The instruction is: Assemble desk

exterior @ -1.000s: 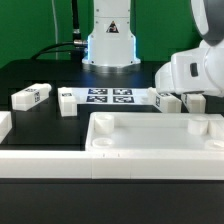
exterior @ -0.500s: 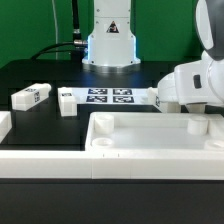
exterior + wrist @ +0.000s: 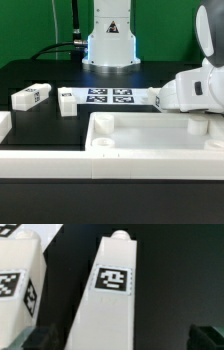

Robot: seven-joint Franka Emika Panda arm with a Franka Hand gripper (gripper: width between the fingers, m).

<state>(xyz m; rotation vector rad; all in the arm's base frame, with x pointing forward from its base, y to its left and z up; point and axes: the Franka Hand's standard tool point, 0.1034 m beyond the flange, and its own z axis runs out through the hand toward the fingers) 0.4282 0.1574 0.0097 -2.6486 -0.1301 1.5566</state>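
Hand [image 3: 122,338] spread wide, fingers [image 3: 208,336] straddling 1 tagged leg [image 3: 112,280], nothing gripped; likely lined up for pickup. Leg lies on the surface [image 3: 40,75] behind the desk top [image 3: 150,135], exterior view's right.

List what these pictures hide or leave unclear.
Wrist view: the fingers of the hand are dark, blurred, cut by the frame.
Wrist view: the neighbouring leg is cut by the frame edge.
Exterior view: the hand is hidden behind the arm's white housing.
The desk top runs off the exterior view's right.
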